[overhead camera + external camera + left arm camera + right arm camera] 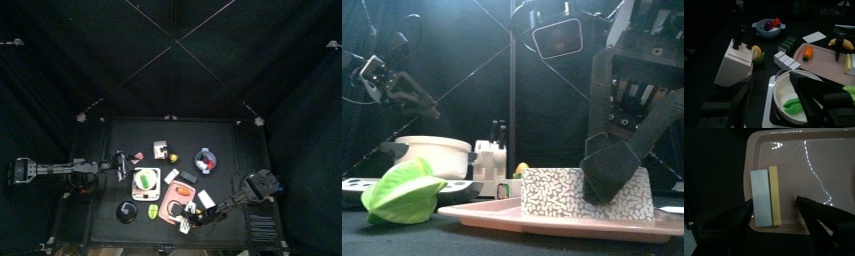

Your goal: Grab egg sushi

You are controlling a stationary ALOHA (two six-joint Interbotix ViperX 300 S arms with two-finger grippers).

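Seen from the wrist, the right gripper [777,210] stands wide open, its jaws at four and eight o'clock of the egg sushi [767,197], holding nothing. The sushi, a white slab with a yellow strip alongside, lies in the pink tray [817,158] near one wall, long axis running twelve to six. The front view shows only a speckled block [587,193] on that tray. Farther off, the left gripper [784,95] hovers over a white bowl [794,87]; I cannot tell its opening.
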